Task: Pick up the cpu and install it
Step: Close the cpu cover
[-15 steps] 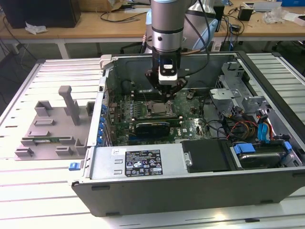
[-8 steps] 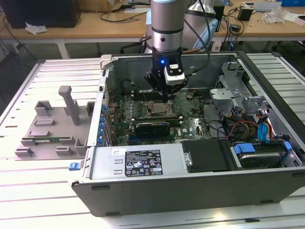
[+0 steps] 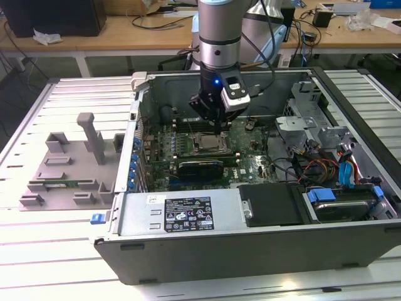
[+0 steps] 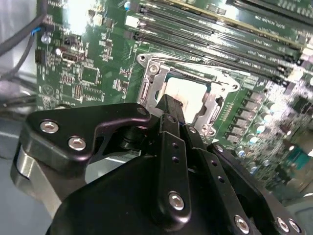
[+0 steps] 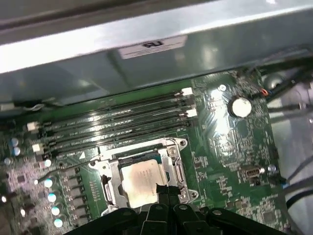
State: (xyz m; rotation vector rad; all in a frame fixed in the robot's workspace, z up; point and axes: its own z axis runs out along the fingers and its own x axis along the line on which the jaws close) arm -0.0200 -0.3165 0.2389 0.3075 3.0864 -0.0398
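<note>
first wrist view | cpu (image 5: 139, 176) partly hidden behind pincer (image 5: 165, 187) | pincer body cut by edge

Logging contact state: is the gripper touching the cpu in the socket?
Cannot tell. In both wrist views the gripper tip overlaps the edge of the cpu; neither view shows contact or a gap plainly.

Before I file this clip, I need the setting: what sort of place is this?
Probably a robotics lab or workshop: an opened computer case on a slatted metal table, a gripper over its cpu, cluttered wooden benches behind.
</note>
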